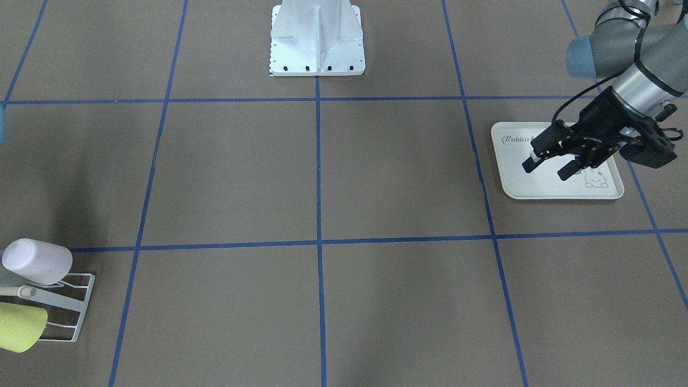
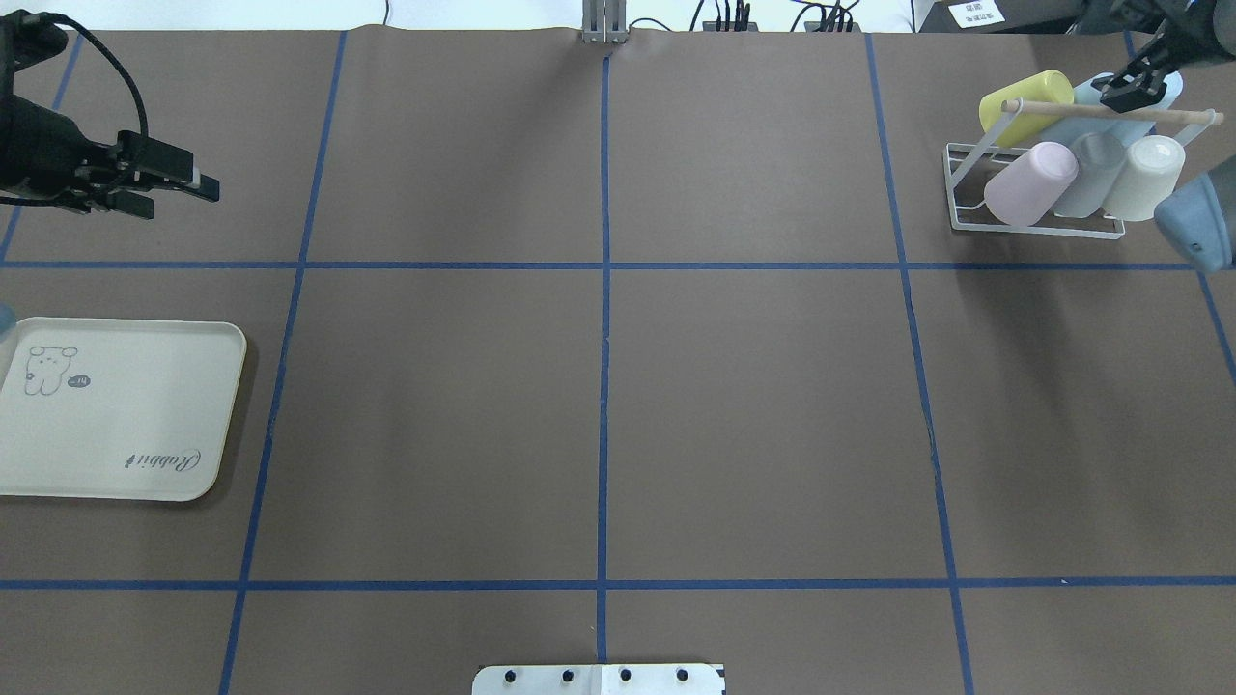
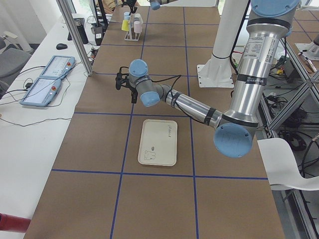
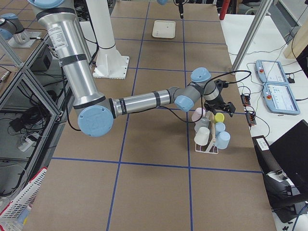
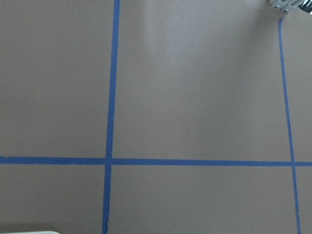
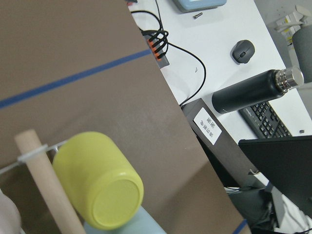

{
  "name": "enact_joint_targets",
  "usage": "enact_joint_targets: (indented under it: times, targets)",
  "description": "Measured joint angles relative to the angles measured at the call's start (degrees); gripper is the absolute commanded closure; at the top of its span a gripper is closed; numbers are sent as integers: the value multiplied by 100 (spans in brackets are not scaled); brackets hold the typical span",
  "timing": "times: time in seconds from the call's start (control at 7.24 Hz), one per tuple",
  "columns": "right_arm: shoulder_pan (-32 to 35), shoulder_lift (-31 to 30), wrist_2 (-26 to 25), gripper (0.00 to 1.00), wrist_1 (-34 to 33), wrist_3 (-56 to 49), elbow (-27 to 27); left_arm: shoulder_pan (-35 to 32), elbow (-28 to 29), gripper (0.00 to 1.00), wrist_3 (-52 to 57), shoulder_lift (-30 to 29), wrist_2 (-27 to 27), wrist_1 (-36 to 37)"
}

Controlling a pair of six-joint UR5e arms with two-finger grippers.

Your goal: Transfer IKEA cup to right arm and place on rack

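Pale blue cup (image 2: 1089, 95) lies tilted on the rack (image 2: 966, 183), beside the yellow cup (image 2: 1025, 99). Right gripper (image 2: 1139, 82) is directly at it; jaw state cannot be determined. Left gripper (image 1: 548, 167), jaws parted and empty, hangs well apart over the tray (image 1: 537, 188).

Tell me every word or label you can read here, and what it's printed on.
"Rabbit": in script on the tray.
Speech bubble by the tray's drawn animal: too small to read.
White label on the black box: blurred, unreadable.
Sticker on the left arm: print too small to read.
Nothing else legible.
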Motion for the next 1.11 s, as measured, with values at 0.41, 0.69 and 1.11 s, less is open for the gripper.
enact_joint_targets:
  times: [0.41, 0.69, 1.11]
  targets:
    - [99, 27, 1000, 0, -151, 2606, 426, -687, -7, 0, 1929, 307, 0, 897]
    - [140, 58, 1570, 0, -689, 3134, 614, -1263, 6, 0, 3347, 736, 0, 1544]
    - [522, 65, 2360, 0, -1581, 3161, 704, -2069, 59, 0, 5062, 1411, 0, 2529]
